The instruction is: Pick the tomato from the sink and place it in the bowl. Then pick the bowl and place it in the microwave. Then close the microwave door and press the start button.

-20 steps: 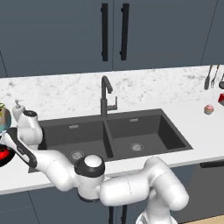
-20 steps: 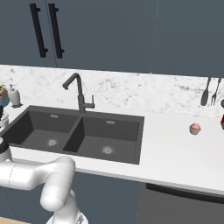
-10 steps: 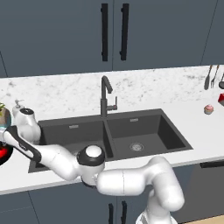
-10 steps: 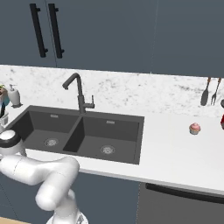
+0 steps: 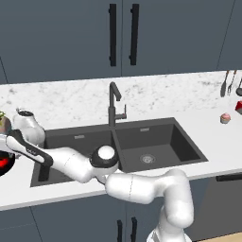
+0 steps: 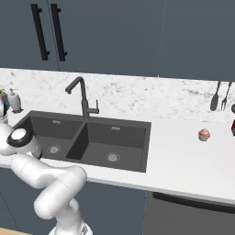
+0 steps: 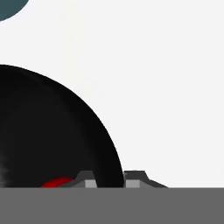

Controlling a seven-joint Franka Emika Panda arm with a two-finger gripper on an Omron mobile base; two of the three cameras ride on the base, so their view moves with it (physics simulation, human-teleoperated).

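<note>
Red tomato (image 7: 57,182) is lying in the black bowl (image 7: 48,131), lower left of hand view | I'm pinching its rim, gripper (image 7: 110,179) narrow | microwave, door, start button are remaining

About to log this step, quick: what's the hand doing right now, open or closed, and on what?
Hand: closed on the rim of the bowl, one finger inside and one outside; the tomato sits in the bowl.
</note>
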